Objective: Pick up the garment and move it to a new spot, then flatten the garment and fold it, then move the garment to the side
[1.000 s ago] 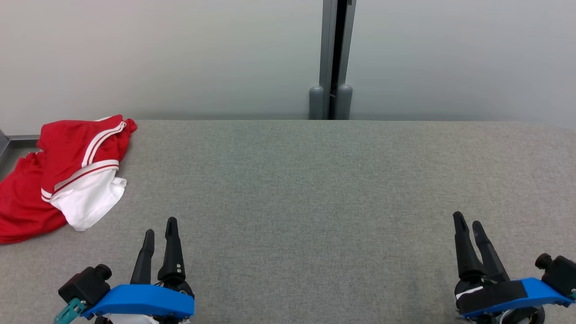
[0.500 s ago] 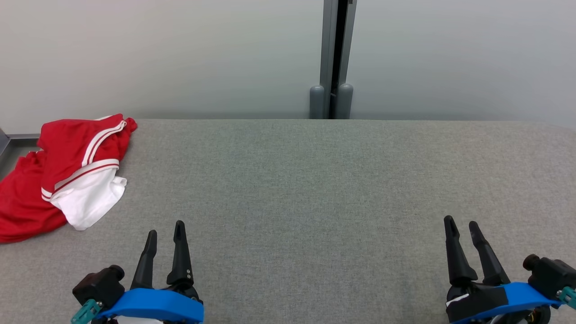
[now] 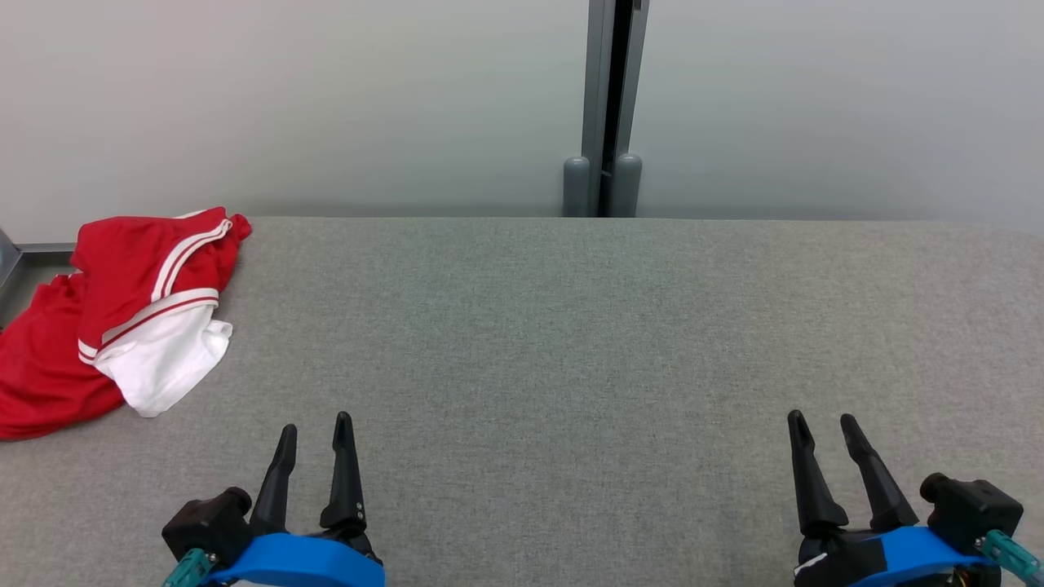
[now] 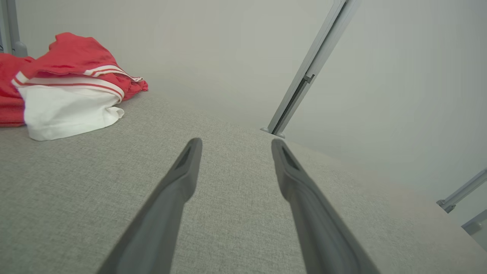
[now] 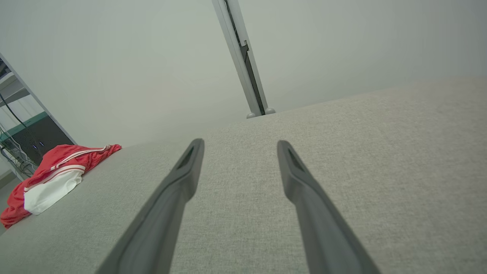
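Where the flat table with its grey, finely woven cloth cover (image 3: 571, 326) reaches its far left corner, the crumpled red garment with white stripes and a white panel (image 3: 122, 318) lies in a loose, soft heap. Its folds overlap, and the white panel sits on the near side. The left gripper (image 3: 316, 422) and the right gripper (image 3: 820, 417), each with two long, tapering, matt dark fingers, stand spread and empty over the near edge, well apart from the heap. Behind the table rise a smooth pale wall (image 3: 326, 98) and a slim grey metal post (image 3: 608, 106).
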You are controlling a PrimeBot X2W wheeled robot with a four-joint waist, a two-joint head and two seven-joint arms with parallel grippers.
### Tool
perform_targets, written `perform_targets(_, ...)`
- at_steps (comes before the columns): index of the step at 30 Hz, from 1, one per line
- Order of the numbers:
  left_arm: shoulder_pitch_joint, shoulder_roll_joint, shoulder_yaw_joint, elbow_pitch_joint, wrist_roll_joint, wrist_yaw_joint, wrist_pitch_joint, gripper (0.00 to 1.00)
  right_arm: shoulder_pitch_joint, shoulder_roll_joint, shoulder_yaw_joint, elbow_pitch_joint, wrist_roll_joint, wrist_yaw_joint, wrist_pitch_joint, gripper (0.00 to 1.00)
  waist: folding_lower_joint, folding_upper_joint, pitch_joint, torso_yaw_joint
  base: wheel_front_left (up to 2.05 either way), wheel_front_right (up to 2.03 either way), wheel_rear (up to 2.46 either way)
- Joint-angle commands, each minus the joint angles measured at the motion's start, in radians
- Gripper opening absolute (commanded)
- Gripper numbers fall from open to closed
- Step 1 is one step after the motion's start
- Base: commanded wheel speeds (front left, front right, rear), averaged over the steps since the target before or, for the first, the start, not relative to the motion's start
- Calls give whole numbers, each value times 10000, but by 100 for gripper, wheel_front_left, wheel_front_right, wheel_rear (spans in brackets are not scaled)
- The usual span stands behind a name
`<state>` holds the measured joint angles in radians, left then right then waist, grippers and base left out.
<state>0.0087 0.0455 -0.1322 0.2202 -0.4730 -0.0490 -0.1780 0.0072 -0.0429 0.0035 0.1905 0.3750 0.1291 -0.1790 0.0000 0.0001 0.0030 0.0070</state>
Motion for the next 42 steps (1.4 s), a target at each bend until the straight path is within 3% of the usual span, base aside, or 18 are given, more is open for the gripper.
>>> perform_targets(1,13,56,-18,-26,201,44,-101,100,73,-82,23,-24,-256,19,-81,100,0,-1,-5,2,0,0,0)
perform_targets(42,-97,60,-433,713,2424,41,-887,100,133,-104,-26,383,-3169,18,-883,100,0,-1,12,56,0,0,0)
